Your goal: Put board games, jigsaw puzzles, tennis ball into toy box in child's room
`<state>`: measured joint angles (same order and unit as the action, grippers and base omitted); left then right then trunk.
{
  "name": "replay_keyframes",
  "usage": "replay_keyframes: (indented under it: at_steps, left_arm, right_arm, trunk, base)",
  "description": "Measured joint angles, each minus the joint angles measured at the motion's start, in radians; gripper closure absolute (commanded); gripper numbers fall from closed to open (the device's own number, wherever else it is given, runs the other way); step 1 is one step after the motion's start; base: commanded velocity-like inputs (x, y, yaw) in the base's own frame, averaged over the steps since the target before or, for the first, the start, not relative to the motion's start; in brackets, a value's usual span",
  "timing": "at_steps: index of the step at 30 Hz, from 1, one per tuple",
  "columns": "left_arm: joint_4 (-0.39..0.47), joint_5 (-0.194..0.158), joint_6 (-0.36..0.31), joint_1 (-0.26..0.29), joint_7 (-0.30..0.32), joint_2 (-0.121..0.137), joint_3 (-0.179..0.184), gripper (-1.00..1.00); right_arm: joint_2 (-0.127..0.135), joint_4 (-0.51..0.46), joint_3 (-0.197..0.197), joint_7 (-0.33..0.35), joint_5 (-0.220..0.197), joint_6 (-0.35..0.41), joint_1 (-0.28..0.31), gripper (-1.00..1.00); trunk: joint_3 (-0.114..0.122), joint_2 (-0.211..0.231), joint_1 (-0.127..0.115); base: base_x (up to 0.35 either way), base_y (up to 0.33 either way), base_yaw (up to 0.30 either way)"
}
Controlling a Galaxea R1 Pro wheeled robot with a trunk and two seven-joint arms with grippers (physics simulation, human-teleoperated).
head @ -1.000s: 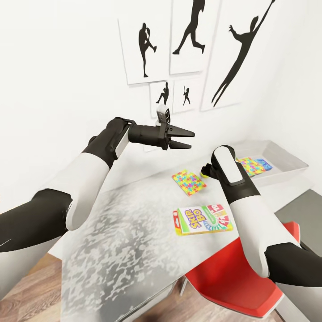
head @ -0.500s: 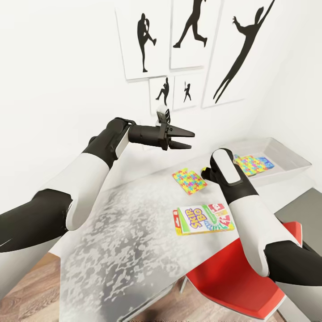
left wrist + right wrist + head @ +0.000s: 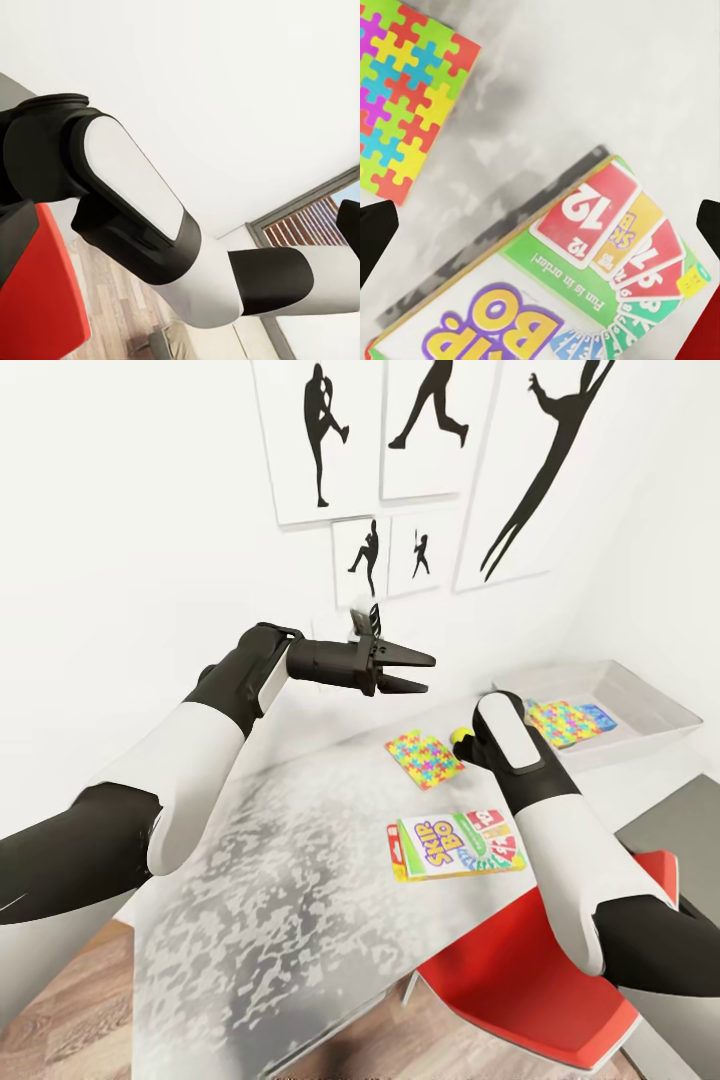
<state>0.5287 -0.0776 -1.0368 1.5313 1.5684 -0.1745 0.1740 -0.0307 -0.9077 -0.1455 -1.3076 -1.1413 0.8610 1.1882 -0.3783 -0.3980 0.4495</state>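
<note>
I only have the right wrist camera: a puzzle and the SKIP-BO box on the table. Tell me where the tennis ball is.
Observer: The tennis ball lies on the table right beside that puzzle, on its side toward the bin.
Operator: Now report what the bin holds.
Observer: The bin holds a second puzzle lying over a blue box.
Operator: Give me the left gripper's state.
Observer: The left gripper hangs open above the table, holding nothing.
</note>
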Motion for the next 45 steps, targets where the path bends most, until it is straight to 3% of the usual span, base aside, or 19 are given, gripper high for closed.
replay_keyframes:
  at_steps: [13,22,32,39,45]
  left_arm:
    - [0.000,0.001,0.000,0.000,0.000,0.000,0.000,-1.00]
    - [0.000,0.000,0.000,0.000,0.000,0.000,0.000,-1.00]
    - [0.000,0.001,0.000,0.000,0.000,0.000,0.000,-1.00]
    - [0.000,0.003,0.000,0.000,0.001,0.000,-0.001,-1.00]
    - [0.000,0.002,0.000,0.000,0.001,0.000,-0.001,-1.00]
  right_arm:
    - [0.004,0.003,0.000,0.004,-0.001,0.000,0.017,-1.00]
    - [0.007,0.003,0.000,0.058,0.001,0.001,0.019,-1.00]
    - [0.009,0.006,0.002,0.065,0.003,0.001,0.020,-1.00]
    - [0.051,0.022,0.010,0.066,0.015,0.000,0.020,-1.00]
    - [0.059,0.024,0.011,0.066,0.015,-0.002,0.020,-1.00]
  trunk:
    - [-0.021,0.000,0.000]
    - [-0.036,0.000,0.000]
    - [-0.052,0.000,0.000]
    - [-0.064,0.000,0.000]
    - [-0.074,0.000,0.000]
  base:
    - [0.000,0.000,0.000]
    - [0.000,0.000,0.000]
    - [0.000,0.000,0.000]
    - [0.000,0.000,0.000]
    - [0.000,0.000,0.000]
